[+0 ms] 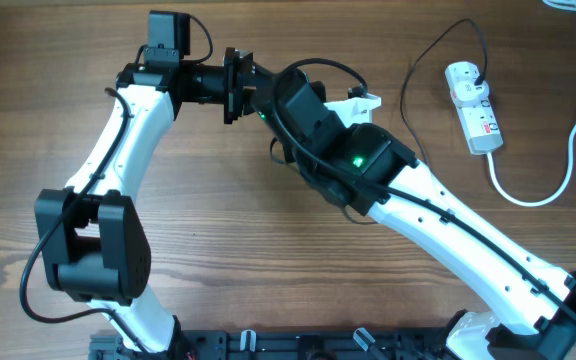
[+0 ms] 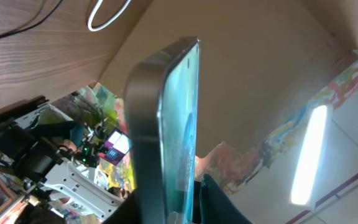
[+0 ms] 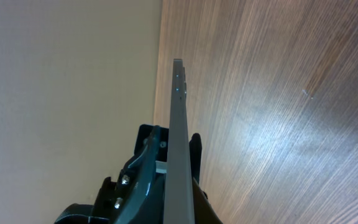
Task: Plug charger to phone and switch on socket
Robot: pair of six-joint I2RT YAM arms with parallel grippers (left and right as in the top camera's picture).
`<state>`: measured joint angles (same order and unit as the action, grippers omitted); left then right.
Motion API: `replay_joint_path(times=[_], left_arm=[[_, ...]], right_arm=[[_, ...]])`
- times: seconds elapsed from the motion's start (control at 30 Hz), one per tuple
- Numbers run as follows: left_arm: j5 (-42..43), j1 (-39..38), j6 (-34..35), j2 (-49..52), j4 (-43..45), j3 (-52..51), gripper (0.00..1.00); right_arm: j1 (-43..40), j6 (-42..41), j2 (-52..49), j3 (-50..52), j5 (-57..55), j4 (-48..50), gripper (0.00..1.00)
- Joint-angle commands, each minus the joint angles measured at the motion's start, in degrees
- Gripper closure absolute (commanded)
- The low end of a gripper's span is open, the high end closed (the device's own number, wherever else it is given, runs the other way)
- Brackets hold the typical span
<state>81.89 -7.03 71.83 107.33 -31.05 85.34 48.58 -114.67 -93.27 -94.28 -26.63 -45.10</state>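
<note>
- The socket [image 1: 473, 105] lay at the worktop's [image 1: 218, 230] far right, the charger [image 1: 404, 100] trailing leftward from it.
- The phone [image 3: 179, 93] stood on edge between the right tool's [image 3: 174, 132] fingers, above the worktop, left of the socket.

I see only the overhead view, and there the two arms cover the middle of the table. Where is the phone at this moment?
Observer: The right wrist view shows the phone edge-on, clamped in the right gripper.
Operator: Does the left gripper hold it too?
Observer: The left wrist view shows its turquoise screen close up, with its lower end at the left gripper. A firm grip I cannot confirm.
Operator: Is anything plugged into it?
Observer: In the right wrist view, its far end is bare.
</note>
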Motion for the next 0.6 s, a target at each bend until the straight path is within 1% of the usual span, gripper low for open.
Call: replay_joint_path(times=[0.0, 0.07, 0.1, 0.13, 0.17, 0.2, 0.23, 0.3, 0.37, 0.43, 0.5, 0.53, 0.57], left_arm=[[1.16, 0.0, -0.63, -1.79, 0.24, 0.22, 0.86], [1.14, 0.0, -0.63, -1.79, 0.24, 0.22, 0.91], [1.11, 0.0, -0.63, -1.79, 0.24, 0.22, 0.94], [1.11, 0.0, -0.63, -1.79, 0.24, 0.22, 0.96], [1.11, 0.0, -0.63, -1.79, 0.24, 0.22, 0.96], [0.85, 0.0, -0.63, -1.79, 0.24, 0.22, 0.96], [0.33, 0.02, -0.66, -1.79, 0.24, 0.22, 0.96], [-1.46, 0.02, -0.66, -1.79, 0.24, 0.22, 0.96], [-4.33, 0.02, -0.68, -1.79, 0.24, 0.22, 0.96], [-8.17, 0.17, -1.6, -1.79, 0.22, 0.22, 0.96], [-11.63, 0.44, -5.75, -1.79, 0.2, 0.22, 0.96], [-12.41, 0.5, -7.52, -1.79, 0.17, 0.17, 0.96], [-13.07, 0.57, -10.03, -1.79, -0.07, 0.17, 0.96]], right_arm=[[0.37, -0.81, -0.39, -0.85, 1.29, -0.15, 0.93], [0.37, -0.76, -0.39, -0.85, 1.92, -0.26, 0.92], [0.37, -0.72, -0.39, -0.85, 1.88, -0.39, 0.87], [0.37, 0.81, -0.39, -0.85, 1.86, -0.2, 0.78], [0.37, 2.84, -0.39, -0.85, 1.86, 0.15, 0.66], [0.37, 5.16, -0.39, -0.87, 1.6, 0.61, 0.46], [0.37, 7.45, -0.37, -0.87, 1.16, 1.09, 0.36], [0.35, 12.98, 0.33, -0.87, 0.2, 1.44, 0.01], [0.35, 19.69, 2.14, -0.87, -2.71, 1.44, 0.0], [0.28, 29.05, 4.9, -0.87, -4.76, 1.42, 0.0], [-0.79, 40.87, 9.4, -0.87, -5.09, 0.72, 0.0], [-1.51, 45.2, 10.97, -0.87, -4.96, 0.13, 0.0], [-2.67, 51.32, 12.81, -0.87, -3.82, -0.76, 0.0]])
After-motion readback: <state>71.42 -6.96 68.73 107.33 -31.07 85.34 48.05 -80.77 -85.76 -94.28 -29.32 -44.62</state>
